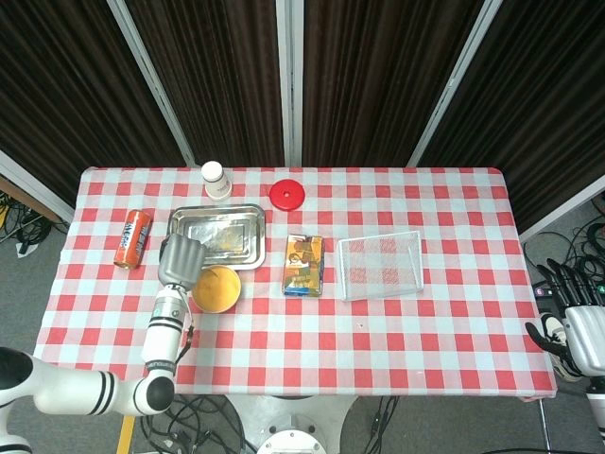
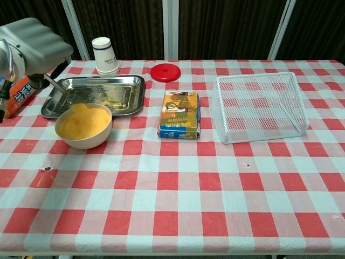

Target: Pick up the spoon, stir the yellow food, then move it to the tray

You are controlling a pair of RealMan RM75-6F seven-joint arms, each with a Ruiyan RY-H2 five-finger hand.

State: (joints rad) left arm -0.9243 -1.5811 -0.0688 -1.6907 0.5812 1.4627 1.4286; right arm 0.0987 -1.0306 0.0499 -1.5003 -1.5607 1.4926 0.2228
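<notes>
1. The checked table [image 2: 178, 183] carries a mesh basket [image 2: 259, 108], well away from the work.
2. The steel tray [image 2: 116, 91] lies just behind the bowl [image 2: 83, 127] of yellow food [image 2: 85, 120]; yellow smears are seen on it.
3. The left hand [image 2: 32, 43] is closed around the spoon [image 2: 59, 86], whose tip is at the bowl's far rim.
4. Stirring is judged finished; setting the spoon down remains.
5. The right hand [image 1: 579, 326] is kept off the table, fingers loosely apart, holding nothing.

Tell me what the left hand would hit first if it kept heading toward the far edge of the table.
Probably the metal tray: the left hand, holding the spoon, sits at its near-left corner. Depth is hard to judge.
</notes>
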